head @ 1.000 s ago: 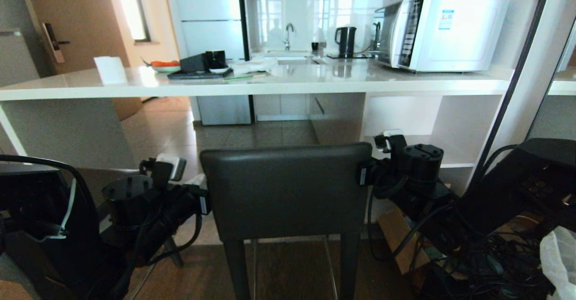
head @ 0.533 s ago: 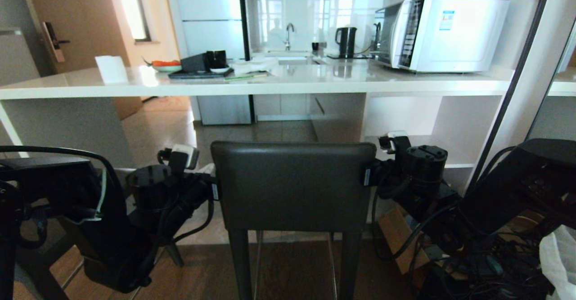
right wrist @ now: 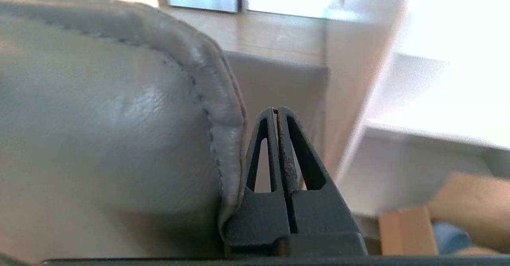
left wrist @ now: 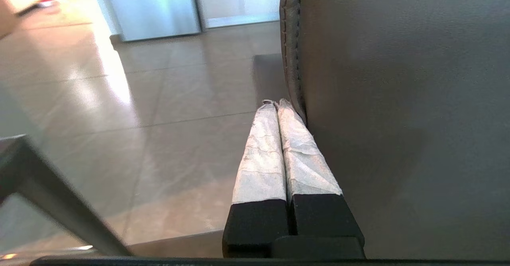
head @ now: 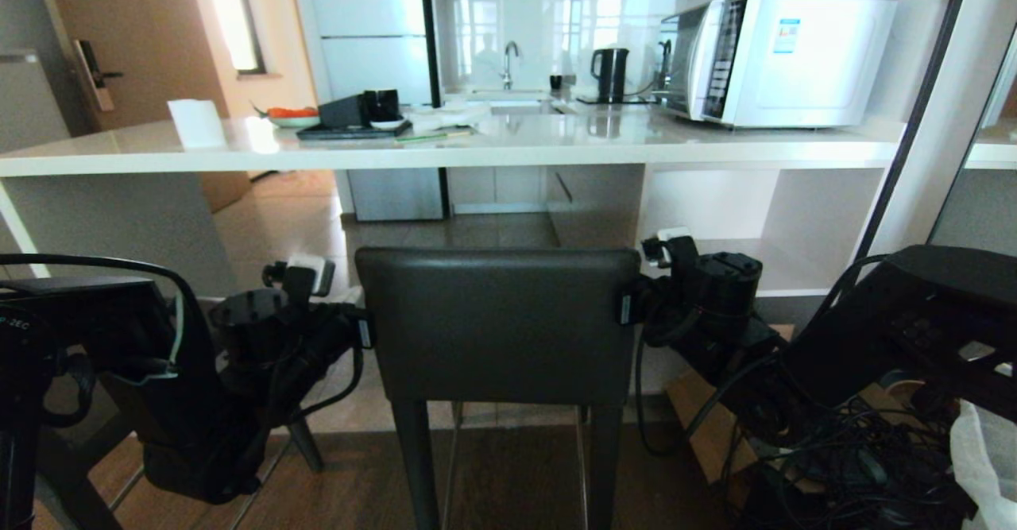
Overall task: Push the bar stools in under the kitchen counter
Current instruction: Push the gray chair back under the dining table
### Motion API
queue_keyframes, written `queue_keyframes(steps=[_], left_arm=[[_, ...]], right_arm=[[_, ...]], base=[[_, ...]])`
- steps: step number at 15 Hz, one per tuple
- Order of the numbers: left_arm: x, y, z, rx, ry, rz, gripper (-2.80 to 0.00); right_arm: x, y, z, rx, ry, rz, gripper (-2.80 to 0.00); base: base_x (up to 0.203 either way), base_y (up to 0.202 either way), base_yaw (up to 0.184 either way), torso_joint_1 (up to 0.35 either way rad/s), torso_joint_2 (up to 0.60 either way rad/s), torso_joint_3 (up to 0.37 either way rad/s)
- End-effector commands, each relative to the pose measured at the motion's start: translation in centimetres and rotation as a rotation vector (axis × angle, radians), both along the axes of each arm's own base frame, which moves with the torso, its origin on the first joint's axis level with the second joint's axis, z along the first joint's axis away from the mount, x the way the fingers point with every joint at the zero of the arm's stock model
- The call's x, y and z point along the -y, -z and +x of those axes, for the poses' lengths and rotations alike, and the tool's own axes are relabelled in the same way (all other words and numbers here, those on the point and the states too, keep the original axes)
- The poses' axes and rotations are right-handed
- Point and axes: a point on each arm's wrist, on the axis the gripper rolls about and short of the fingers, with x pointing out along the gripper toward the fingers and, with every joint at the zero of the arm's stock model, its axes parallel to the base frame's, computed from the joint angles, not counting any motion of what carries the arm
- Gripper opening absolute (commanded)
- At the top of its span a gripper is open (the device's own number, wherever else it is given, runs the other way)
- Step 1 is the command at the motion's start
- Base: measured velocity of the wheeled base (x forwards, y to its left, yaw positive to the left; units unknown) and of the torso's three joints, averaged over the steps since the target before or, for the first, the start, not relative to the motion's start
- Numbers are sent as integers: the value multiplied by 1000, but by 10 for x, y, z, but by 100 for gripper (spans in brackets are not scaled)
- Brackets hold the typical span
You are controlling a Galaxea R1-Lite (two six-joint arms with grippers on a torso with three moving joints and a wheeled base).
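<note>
The bar stool (head: pixel 500 323) is seen at lower centre of the head view, below the white surface (head: pixel 477 148), flanked at its backrest edges by the left hand (left wrist: pixel 279 106) and right hand (right wrist: pixel 275 112), each with fingers pressed together, nothing pinched, beside the leather.

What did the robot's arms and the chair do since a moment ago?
The left arm shifted slightly, and the left gripper stayed shut along the stool's backrest. The stool swayed slightly right, then back. Nothing was grabbed or released. The right gripper, shut, stayed beside the backrest's other edge; the counter did not move.
</note>
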Motion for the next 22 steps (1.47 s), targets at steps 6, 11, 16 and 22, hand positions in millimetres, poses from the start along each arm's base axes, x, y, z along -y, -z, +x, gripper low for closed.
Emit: queue_keyframes(steps=[6,11,16,22], left_arm=[[-9,1,3,3,-12,0,-280],[14,-8,-13,12,60,-4,-280],[-7,-9,-5,19,0,-10,-280],[-6,-2,5,18,-6,-6,-280]], right_arm=[[-13,11,11,-12,-7,-10,-280],[-14,19,21,-22,2,-23,-280],[-36,17,18,-24,-20,-24,-280],[-22,15,16,-30,21,-23,-280]], base=[[0,0,0,0,0,0],[0,0,0,0,0,0],[0,0,0,0,0,0],[0,0,0,0,0,0]])
